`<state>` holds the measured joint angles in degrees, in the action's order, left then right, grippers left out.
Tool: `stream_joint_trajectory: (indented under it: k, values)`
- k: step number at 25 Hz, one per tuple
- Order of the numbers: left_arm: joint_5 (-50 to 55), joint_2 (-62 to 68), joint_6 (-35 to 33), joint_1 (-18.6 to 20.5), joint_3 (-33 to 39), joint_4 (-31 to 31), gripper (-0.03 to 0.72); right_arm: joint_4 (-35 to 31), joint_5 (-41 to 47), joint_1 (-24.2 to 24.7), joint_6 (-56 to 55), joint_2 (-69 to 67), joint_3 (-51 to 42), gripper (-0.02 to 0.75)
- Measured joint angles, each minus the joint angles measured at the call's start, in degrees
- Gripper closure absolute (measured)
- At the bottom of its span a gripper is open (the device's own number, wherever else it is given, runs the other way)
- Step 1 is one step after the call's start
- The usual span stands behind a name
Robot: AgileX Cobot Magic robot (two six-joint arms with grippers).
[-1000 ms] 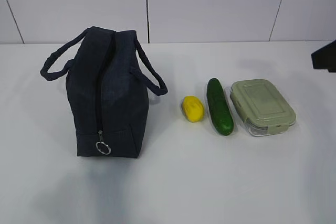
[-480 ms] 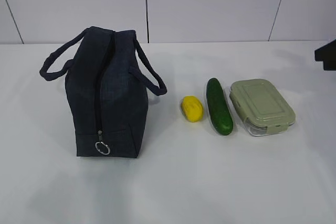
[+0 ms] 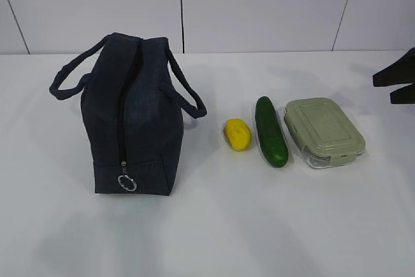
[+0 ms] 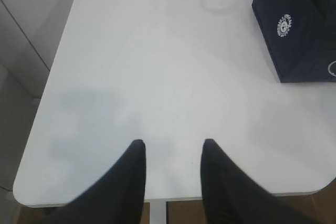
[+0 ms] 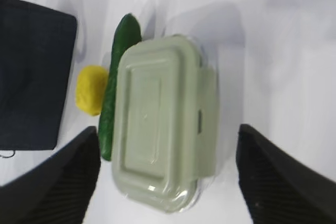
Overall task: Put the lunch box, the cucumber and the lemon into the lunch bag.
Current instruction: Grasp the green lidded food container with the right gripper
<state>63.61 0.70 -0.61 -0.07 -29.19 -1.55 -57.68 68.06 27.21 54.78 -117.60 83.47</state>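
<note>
Left gripper: well above the bare near-left corner of the table, fingers part-way apart with nothing between them; out of the exterior view.
Bag: upright on the left of the table, zipper closed along its top and down the near end, ring pull hanging low. From the left wrist its logo side shows ahead and to the right, well apart from the fingers.
Lemon: on the table just right of the bag's handle, near the cucumber.
Cucumber: lying lengthwise between lemon and box, close beside the box.
Box: flat on the table, lid on, furthest right.
Right gripper: behind and to the right of the box, jaws spread wide, clear of the lid. In the exterior view only dark fingertips show at the right edge, behind the box.
In the way: cucumber lies against the box's left side.
</note>
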Motion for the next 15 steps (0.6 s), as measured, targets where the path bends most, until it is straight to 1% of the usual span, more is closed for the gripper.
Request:
stream_joint_trajectory:
  k: [3,9,15]
  values:
    - [0.0,0.0,0.0,0.0,0.0,0.0,0.45,0.0,0.0,-1.3,0.0,-3.9,4.1,0.092]
    - [0.0,0.0,0.0,0.0,0.0,0.0,0.451,2.4,0.2,-6.2,3.1,-8.4,8.9,0.085]
    - [0.0,0.0,0.0,0.0,0.0,0.0,0.451,6.9,0.3,-6.6,2.9,-10.8,11.3,0.094]
